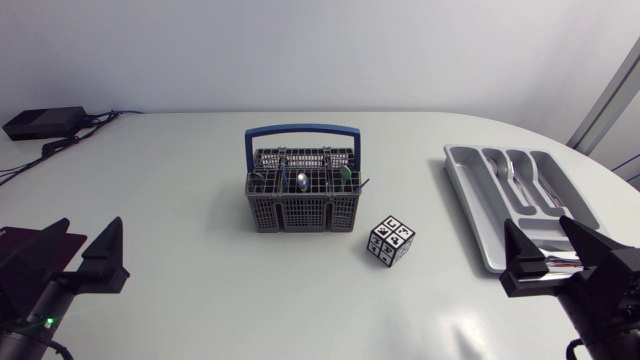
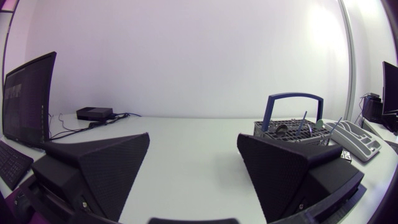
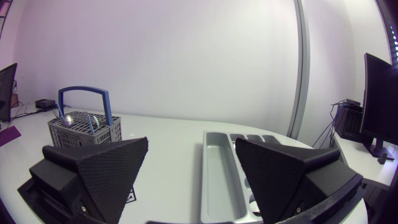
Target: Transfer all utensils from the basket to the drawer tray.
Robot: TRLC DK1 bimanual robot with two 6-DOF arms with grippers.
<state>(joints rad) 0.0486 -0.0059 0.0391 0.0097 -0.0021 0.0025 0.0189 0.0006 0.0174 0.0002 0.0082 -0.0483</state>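
Basket (image 1: 300,213) central, tray (image 1: 472,205) at right edge, left hand (image 2: 194,140), right hand (image 3: 191,142) spread, empty

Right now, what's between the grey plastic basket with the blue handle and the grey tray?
A small black-and-white patterned cube, seen in the head view.

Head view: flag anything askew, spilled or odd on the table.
Nothing is spilled or tipped. The basket stands upright, the tray lies flat. Only a black-and-white patterned cube between them is no utensil.
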